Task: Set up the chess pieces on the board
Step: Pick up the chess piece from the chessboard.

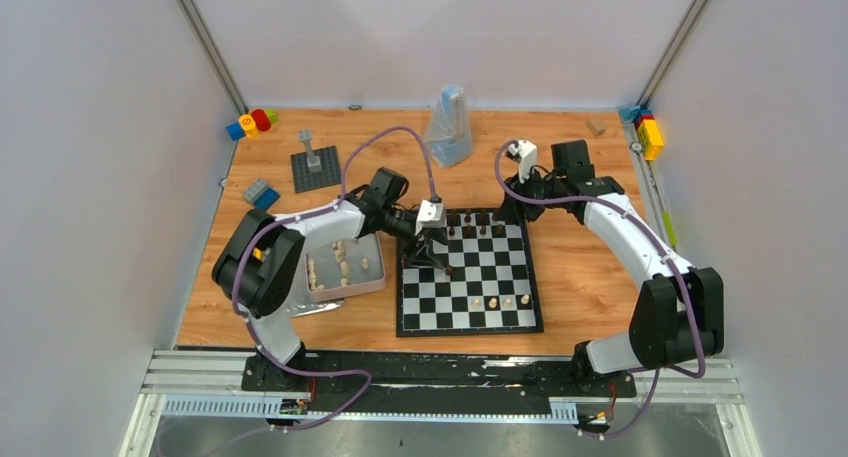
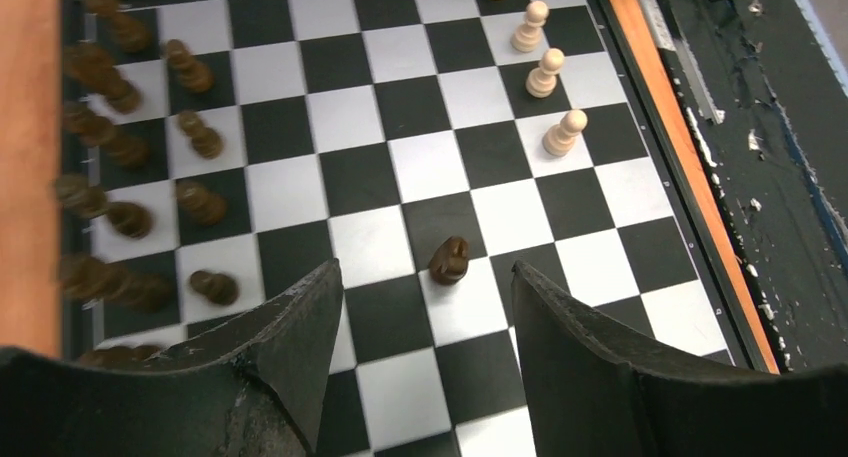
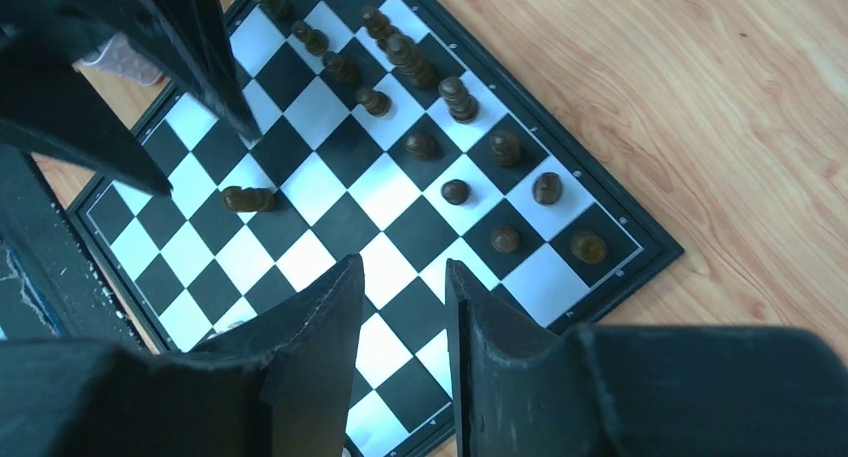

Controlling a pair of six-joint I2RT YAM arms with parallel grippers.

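Left hand (image 2: 425, 282) hangs apart over a standing dark piece (image 2: 449, 260); dark rows (image 3: 457, 97) nearly set, cream pieces (image 1: 343, 269) mostly in tin (image 1: 382, 267).

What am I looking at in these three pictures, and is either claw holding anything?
Two robot arms are bolted at the near edge of a wooden table. The wide picture comes from a fixed camera above and behind them. The other two come from a camera on each wrist, so the dark wedges at the bottom are that arm's own fingers. On the table lies the board, with dark chess pieces along its far rows and a few cream pawns near the front. A silver tin beside it holds more cream pieces. Toy bricks sit at the far left corner. Neither claw holds anything: the left gripper is open over the board, with one dark piece standing upright just beyond its fingertips, and the right gripper hangs open above the board.
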